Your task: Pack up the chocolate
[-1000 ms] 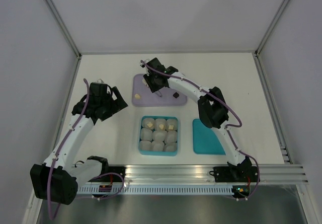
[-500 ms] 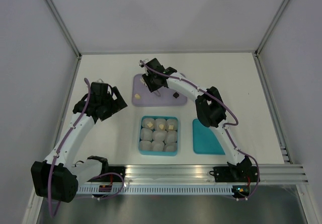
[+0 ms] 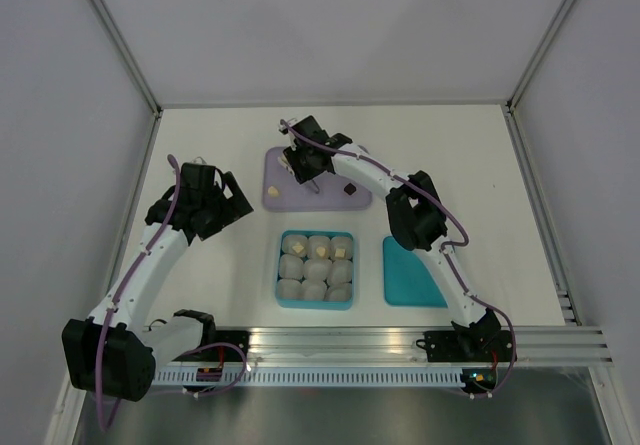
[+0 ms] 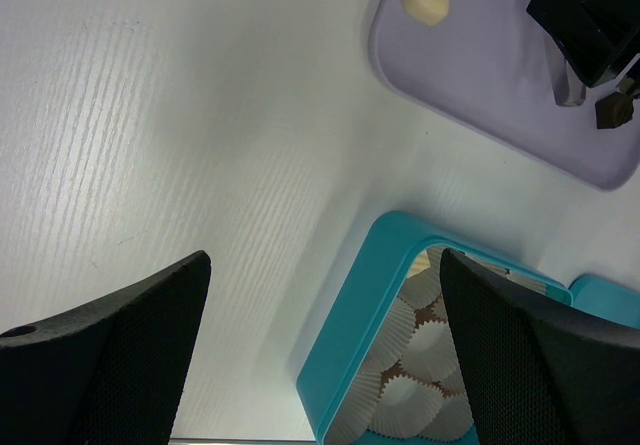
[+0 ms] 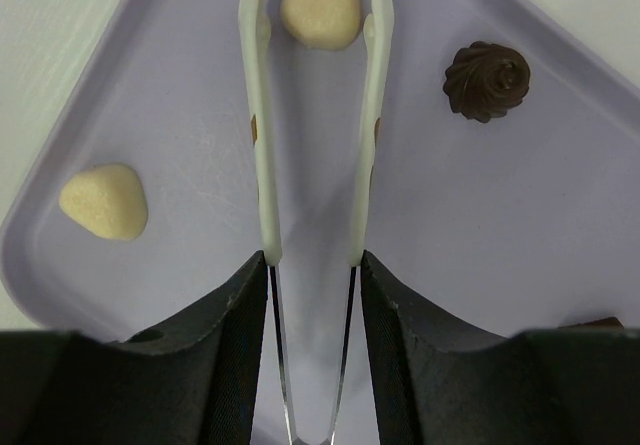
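Observation:
The chocolate lies on a lavender tray (image 5: 450, 215): two cream pieces (image 5: 320, 10) (image 5: 103, 201), a dark swirl (image 5: 487, 80) and another dark piece. My right gripper (image 5: 312, 265) is shut on a pair of white-tipped tongs (image 5: 258, 115). The tong tips stand apart on either side of the far cream piece, just short of it. From above, the right gripper (image 3: 305, 165) hangs over the tray (image 3: 283, 197). My left gripper (image 4: 322, 265) is open and empty, over the bare table beside the teal box (image 4: 350, 305).
The teal box (image 3: 280, 270) holds white paper cups (image 4: 420, 355), and a few of the back ones carry cream pieces (image 3: 322, 250). A flat teal lid (image 3: 412, 273) lies to its right. White walls enclose the table.
My right gripper with the tongs has shifted slightly back and left over the tray. The left arm has barely moved.

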Available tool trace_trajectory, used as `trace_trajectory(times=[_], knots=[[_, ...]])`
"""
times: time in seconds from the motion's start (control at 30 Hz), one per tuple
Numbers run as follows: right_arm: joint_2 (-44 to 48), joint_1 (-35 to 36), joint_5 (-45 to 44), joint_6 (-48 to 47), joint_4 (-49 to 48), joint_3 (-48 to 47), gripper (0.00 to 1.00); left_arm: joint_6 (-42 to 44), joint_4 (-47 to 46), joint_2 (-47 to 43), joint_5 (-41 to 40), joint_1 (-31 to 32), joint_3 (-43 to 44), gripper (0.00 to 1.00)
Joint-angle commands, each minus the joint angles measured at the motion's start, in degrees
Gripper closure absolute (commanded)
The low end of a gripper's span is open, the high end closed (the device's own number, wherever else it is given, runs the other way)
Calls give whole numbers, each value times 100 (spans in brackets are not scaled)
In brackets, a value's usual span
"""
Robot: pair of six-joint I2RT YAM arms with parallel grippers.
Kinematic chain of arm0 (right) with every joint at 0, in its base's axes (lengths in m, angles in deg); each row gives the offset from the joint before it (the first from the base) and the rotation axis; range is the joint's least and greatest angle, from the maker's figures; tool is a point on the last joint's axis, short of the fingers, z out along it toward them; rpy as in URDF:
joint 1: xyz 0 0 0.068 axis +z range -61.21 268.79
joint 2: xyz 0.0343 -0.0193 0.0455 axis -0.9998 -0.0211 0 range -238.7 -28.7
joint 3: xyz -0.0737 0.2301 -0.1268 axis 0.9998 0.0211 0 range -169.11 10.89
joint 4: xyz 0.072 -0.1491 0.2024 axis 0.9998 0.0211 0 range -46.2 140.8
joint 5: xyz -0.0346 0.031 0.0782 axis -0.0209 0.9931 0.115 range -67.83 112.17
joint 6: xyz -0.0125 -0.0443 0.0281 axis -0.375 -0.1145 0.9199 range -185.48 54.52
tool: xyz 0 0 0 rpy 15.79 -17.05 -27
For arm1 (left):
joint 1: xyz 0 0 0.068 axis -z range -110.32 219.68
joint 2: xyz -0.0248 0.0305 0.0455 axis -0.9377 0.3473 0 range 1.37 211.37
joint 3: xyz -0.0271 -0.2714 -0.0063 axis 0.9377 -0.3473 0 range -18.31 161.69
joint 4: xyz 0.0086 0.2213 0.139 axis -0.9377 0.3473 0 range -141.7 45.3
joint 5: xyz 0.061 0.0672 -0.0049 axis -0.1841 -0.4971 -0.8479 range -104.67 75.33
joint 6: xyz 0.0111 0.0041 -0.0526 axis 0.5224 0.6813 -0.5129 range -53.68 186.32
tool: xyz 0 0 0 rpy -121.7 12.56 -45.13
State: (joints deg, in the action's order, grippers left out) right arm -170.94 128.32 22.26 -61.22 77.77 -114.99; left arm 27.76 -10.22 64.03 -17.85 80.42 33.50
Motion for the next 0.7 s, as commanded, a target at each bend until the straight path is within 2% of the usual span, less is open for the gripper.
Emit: trace_trajectory(times=[0.0, 0.43, 0.67], knots=[[-85, 2, 96, -56, -163, -296, 53, -11, -78, 19, -148, 16, 233, 0], [-129, -24, 96, -3, -190, -375, 56, -11, -69, -16, -157, 16, 233, 0], [-6, -24, 25, 14, -163, -288, 68, -10, -69, -51, -148, 16, 233, 0]])
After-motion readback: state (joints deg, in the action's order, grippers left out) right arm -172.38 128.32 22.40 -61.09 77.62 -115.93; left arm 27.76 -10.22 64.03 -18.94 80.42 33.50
